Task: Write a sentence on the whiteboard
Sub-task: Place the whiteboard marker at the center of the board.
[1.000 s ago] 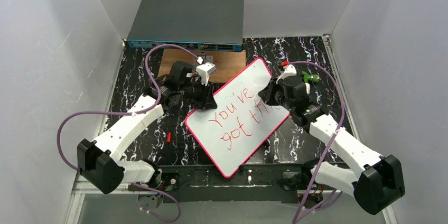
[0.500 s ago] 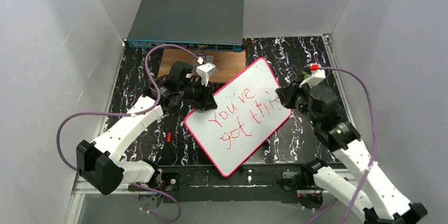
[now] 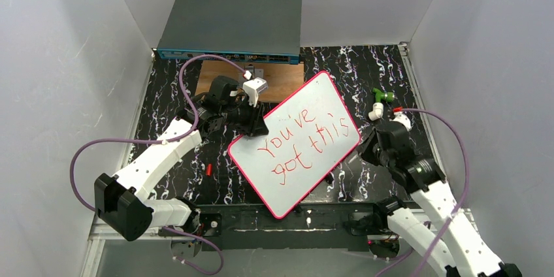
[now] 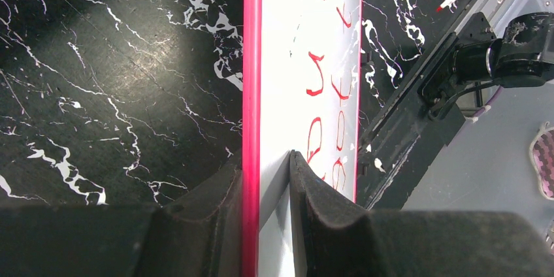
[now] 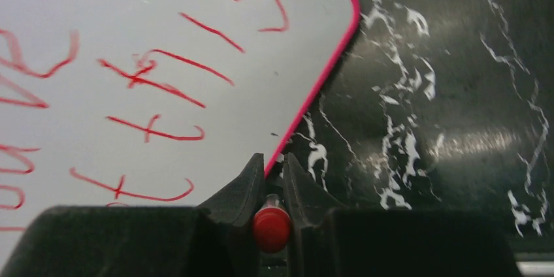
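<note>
The whiteboard [image 3: 294, 143], white with a pink-red rim, lies tilted on the black marbled mat and reads "You've got this" in red. My left gripper [image 3: 253, 127] is shut on its upper left edge. In the left wrist view the fingers [image 4: 313, 192] clamp the rim of the whiteboard [image 4: 287, 61] from both sides. My right gripper [image 3: 368, 147] is just off the board's right edge, shut on a red marker [image 5: 271, 228] that points down at the mat beside the rim. The right wrist view shows the whiteboard [image 5: 130, 29] with its last word.
A grey network switch box [image 3: 232, 25] stands at the back, with a brown wooden board [image 3: 222, 71] in front of it. A green and white piece [image 3: 380, 97] lies on the mat at the right. A small red bit [image 3: 208, 170] lies left of the board. White walls close in on both sides.
My right arm has drawn back from over the board to the near right, carrying the marker off the right rim. The word "this" now shows whole. The left arm has not moved.
</note>
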Motion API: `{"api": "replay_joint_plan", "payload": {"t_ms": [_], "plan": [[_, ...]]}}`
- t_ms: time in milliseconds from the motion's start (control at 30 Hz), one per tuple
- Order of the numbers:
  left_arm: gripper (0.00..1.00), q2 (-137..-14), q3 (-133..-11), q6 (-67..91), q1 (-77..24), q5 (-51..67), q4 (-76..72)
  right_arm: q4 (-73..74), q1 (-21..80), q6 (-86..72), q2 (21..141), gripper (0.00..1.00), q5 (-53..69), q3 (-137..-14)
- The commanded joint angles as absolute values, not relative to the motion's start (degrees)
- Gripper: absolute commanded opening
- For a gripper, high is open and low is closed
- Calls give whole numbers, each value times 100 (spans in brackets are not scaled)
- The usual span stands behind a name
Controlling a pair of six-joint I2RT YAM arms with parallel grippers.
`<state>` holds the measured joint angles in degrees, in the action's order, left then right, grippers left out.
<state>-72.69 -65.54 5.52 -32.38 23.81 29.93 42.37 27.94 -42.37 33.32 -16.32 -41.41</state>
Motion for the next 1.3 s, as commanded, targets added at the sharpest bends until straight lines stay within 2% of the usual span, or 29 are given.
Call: {"api": "replay_joint_plan", "payload": {"t_ms": [0,100,300,600,933,1133,1233,1267], "plan": [[0,-7092,-6644,-123,-3208,1584,3190,5747,2007,-4919,4258,1,-1248,-4833],[0,-7022,-6587,-116,-3208,1578,3190,6546,1052,-4415,5165,1,-903,-5400],[0,-6931,-6475,-84,-3208,1608,3140,6510,-173,-3644,6691,1,244,-5514],[0,-6855,-6418,-70,-3208,1630,3089,5037,-461,-3636,7894,1,853,-4922],[0,-6779,-6325,-53,-3208,1629,3094,4736,-778,-3408,9161,3,809,-5030],[0,-6777,-6283,-70,-3208,1617,3076,4682,-844,-3357,9091,46,667,-4987],[0,-6807,-6268,-70,-3208,1617,3044,4758,-853,-3342,9007,64,563,-5062],[0,-6818,-6273,-59,-3208,1625,3037,4800,-853,-3342,9008,68,530,-5103]]}}
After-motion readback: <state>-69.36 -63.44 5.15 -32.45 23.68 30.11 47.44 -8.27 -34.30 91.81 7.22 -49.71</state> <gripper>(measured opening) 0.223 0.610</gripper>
